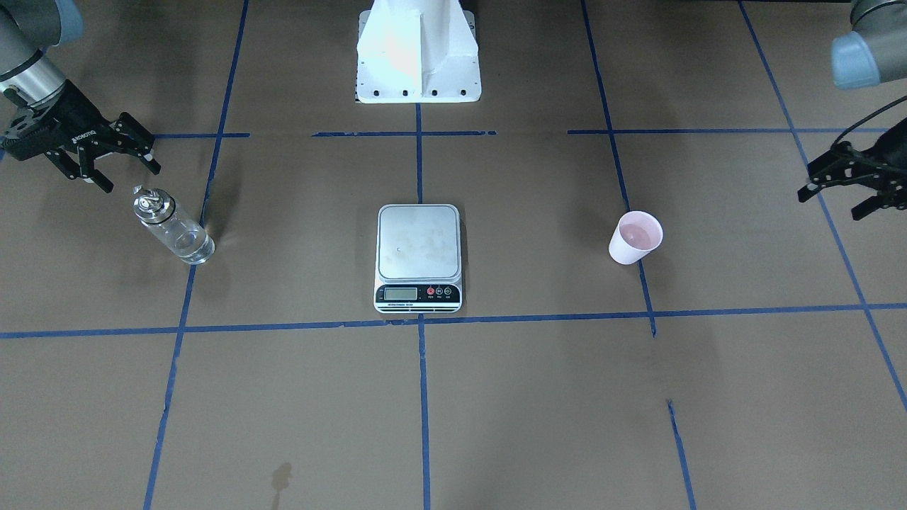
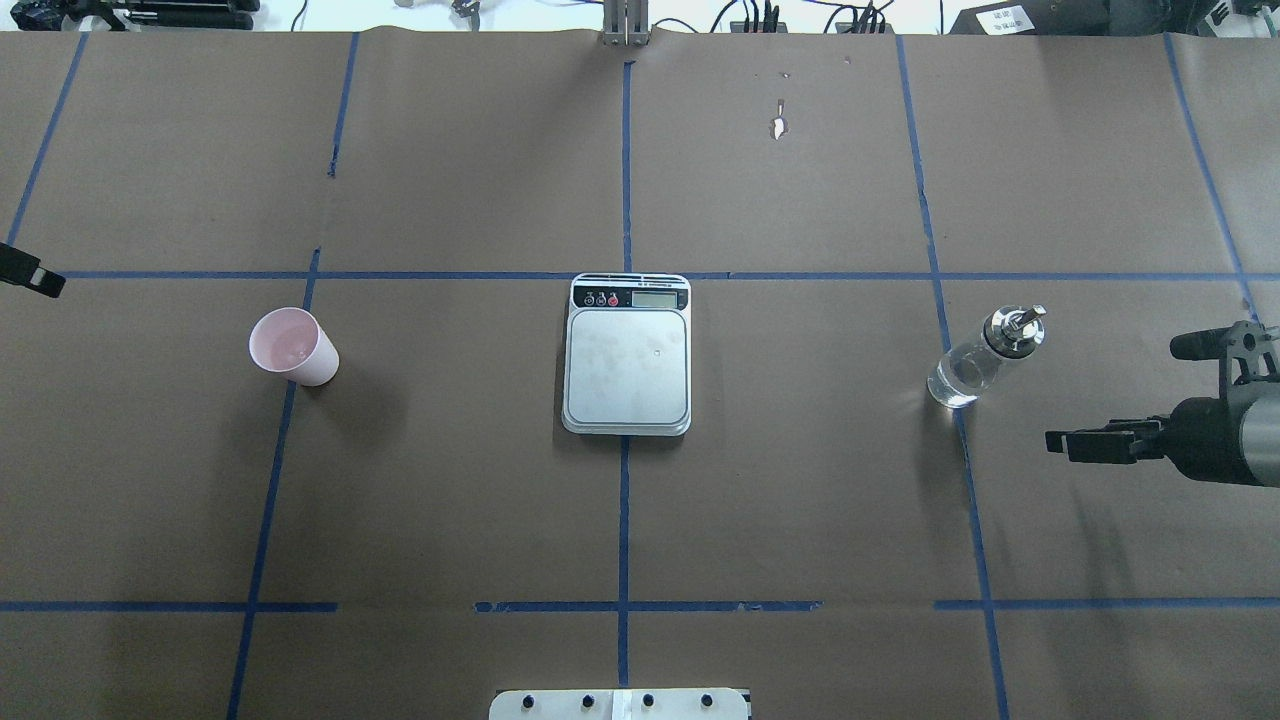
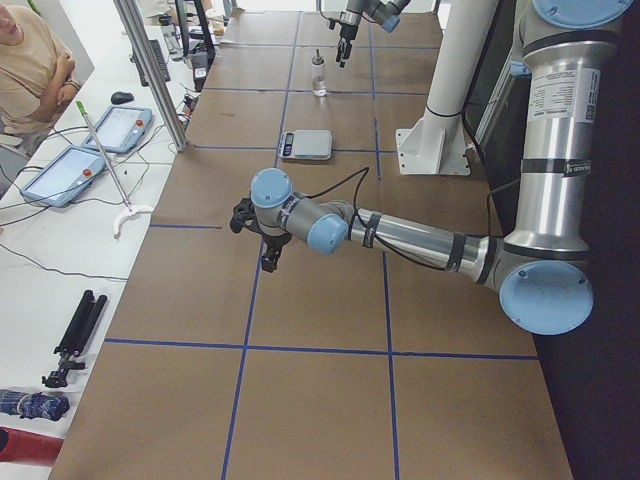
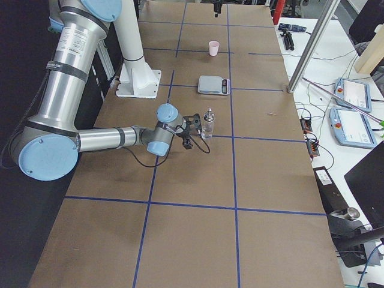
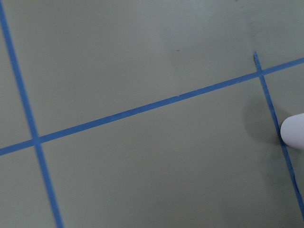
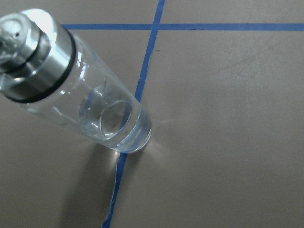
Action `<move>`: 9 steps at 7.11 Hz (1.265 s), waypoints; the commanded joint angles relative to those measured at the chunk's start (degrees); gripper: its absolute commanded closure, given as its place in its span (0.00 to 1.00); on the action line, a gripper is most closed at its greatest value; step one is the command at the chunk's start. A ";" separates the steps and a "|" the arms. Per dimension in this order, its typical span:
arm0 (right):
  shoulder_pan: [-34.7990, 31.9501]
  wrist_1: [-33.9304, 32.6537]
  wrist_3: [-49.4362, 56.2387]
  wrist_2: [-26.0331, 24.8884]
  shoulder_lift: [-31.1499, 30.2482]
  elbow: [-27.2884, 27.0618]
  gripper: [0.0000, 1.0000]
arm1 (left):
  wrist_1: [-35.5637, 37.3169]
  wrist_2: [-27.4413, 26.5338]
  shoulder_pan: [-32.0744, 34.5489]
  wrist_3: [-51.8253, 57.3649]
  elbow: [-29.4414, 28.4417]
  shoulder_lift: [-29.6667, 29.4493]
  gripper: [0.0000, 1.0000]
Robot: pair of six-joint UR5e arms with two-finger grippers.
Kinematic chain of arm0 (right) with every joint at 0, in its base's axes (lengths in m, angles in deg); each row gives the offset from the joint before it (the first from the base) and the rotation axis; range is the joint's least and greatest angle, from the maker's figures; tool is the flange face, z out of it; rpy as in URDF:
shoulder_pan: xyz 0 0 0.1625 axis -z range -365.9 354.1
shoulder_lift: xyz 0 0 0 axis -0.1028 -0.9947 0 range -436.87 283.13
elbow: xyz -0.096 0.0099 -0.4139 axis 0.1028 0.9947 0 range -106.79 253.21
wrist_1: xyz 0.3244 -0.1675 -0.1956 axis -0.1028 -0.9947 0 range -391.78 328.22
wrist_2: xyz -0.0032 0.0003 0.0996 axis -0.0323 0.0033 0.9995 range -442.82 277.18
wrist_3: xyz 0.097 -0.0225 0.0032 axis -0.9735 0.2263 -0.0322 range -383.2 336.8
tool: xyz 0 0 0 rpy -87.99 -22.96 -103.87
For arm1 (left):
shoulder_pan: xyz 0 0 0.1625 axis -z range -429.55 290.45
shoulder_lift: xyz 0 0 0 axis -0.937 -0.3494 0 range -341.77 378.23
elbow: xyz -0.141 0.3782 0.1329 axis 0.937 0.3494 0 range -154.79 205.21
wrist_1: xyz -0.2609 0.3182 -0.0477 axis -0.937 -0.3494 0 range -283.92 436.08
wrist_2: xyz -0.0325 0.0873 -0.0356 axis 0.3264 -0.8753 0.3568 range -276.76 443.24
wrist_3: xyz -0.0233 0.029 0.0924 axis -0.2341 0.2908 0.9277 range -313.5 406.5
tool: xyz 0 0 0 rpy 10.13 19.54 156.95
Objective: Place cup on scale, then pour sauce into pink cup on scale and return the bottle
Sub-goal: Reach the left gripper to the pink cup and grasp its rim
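The pale pink cup (image 1: 635,237) stands upright on the brown table, apart from the scale (image 1: 418,255), and also shows in the overhead view (image 2: 293,346). The scale's silver platform is bare. The clear glass bottle (image 1: 173,227) with its silver pourer cap stands on the scale's other side, on a blue tape line (image 2: 985,358). My right gripper (image 1: 127,177) is open and empty, close beside the bottle without touching it. My left gripper (image 1: 836,200) is open and empty, off to the cup's outer side. The right wrist view shows the bottle (image 6: 80,95) close below. The left wrist view catches only the cup's edge (image 5: 294,130).
The robot's white base (image 1: 418,53) stands behind the scale. Blue tape lines grid the brown table. Tablets (image 3: 120,125), cables and tools lie on the white bench along the table's far side, where a metal post (image 3: 150,70) stands and a person (image 3: 30,60) sits.
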 commanded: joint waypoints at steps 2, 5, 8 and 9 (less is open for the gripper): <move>-0.94 0.15 0.00 -1.30 -0.96 0.20 0.00 | -0.08 -6.44 -13.06 -15.23 1.45 -6.71 0.03; -0.85 0.15 0.00 -1.30 -1.05 0.38 0.00 | 0.53 -11.38 -15.99 -18.50 -2.40 -9.70 0.03; -0.85 0.15 0.00 -1.13 -1.05 0.38 0.00 | 0.54 -11.49 -17.40 -18.24 -4.88 -10.60 0.18; -0.85 0.15 0.00 -1.30 -0.96 0.38 0.00 | 0.45 -11.49 -17.66 -18.24 -5.23 -10.60 0.37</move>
